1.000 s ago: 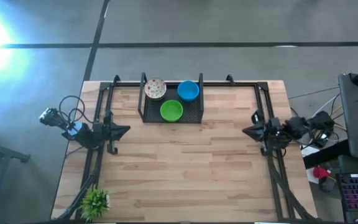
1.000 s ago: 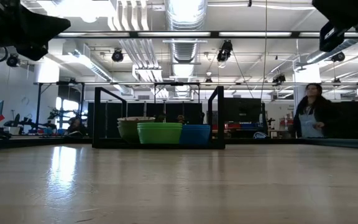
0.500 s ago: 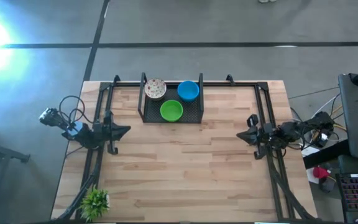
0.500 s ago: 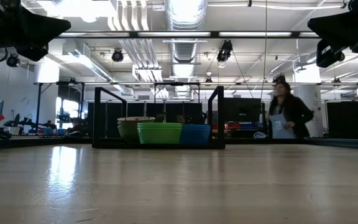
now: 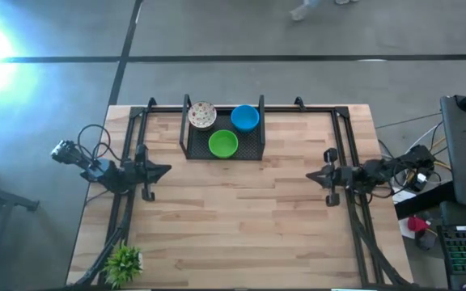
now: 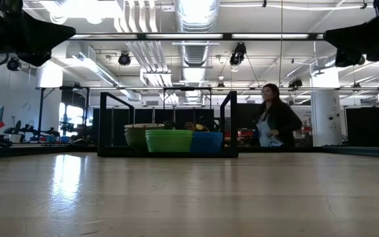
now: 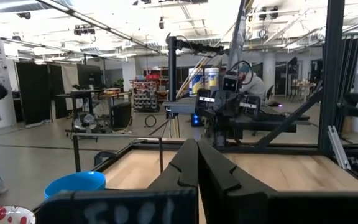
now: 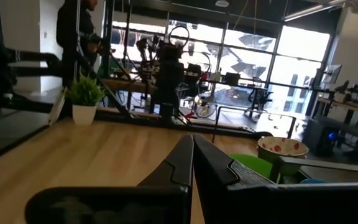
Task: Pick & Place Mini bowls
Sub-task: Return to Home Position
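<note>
Three mini bowls sit in the black wire-mesh tray [image 5: 186, 139] at the table's far middle: a white speckled one [image 5: 202, 115], a blue one [image 5: 245, 118] and a green one [image 5: 223, 144]. From table height the green bowl [image 6: 168, 141] and the blue bowl [image 6: 207, 142] stand side by side. My left gripper [image 5: 167, 169] hovers shut over the table's left side, pointing right, with nothing held [image 7: 197, 158]. My right gripper [image 5: 309, 175] hovers shut over the right side, pointing left, also holding nothing [image 8: 192, 155].
A small spiky potted plant [image 5: 124, 263] stands at the table's near left corner. Black frame rails run along the left, right and far edges. Bare wood lies between the grippers and the tray. A person [image 6: 275, 125] walks in the room beyond the table.
My right gripper has moved a little toward the table's left and near edge, staying shut. The left arm has kept still. The person behind the table has walked leftward across the low view.
</note>
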Available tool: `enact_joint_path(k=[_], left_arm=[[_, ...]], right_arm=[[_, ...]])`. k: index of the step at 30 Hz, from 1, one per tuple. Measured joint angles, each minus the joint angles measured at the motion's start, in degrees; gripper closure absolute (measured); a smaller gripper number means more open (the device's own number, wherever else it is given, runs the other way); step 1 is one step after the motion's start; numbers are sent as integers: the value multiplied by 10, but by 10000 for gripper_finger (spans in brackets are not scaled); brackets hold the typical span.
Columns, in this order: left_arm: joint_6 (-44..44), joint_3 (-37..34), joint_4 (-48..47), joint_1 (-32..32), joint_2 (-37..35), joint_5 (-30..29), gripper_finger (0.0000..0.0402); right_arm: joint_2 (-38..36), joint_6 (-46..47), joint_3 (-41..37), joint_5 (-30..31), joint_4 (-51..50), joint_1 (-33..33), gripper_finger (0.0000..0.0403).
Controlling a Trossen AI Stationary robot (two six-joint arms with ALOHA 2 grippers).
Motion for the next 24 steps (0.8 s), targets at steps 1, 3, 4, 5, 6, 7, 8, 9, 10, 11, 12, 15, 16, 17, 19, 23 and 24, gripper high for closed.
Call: enact_joint_path(k=[1,3,4,5,6,7,8,9,10,11,12,15,16,17,19,23,24], left_arm=[[0,0,1,0,0,0,401],[0,0,0,0,0,0,401],[0,0,0,0,0,0,401],[0,0,0,0,0,0,401],[0,0,0,0,0,0,401],[0,0,0,0,0,0,401],[0,0,0,0,0,0,401],[0,0,0,0,0,0,401],[0,0,0,0,0,0,401],[0,0,0,0,0,0,401],[0,0,0,0,0,0,401],[0,0,0,0,0,0,401],[0,0,0,0,0,0,401],[0,0,0,0,0,0,401],[0,0,0,0,0,0,401],[0,0,0,0,0,0,401],[0,0,0,0,0,0,401]], right_arm=[[0,-8,0,0,-2,0,394],[0,-17,0,0,-5,0,394],[0,-18,0,0,-6,0,394],[0,-19,0,0,-5,0,394],[0,-19,0,0,-6,0,394],[0,-18,0,0,-6,0,394],[0,-15,0,0,-6,0,394],[0,-11,0,0,-6,0,394],[0,-5,0,0,-6,0,394],[0,-1,0,0,-5,0,394],[1,3,0,0,-5,0,394],[1,5,0,0,-5,0,394],[1,2,0,-1,-5,0,394],[1,0,0,-1,-5,0,394],[1,1,0,-1,-5,0,394],[1,2,0,-1,-5,0,394],[1,0,0,-1,-5,0,394]])
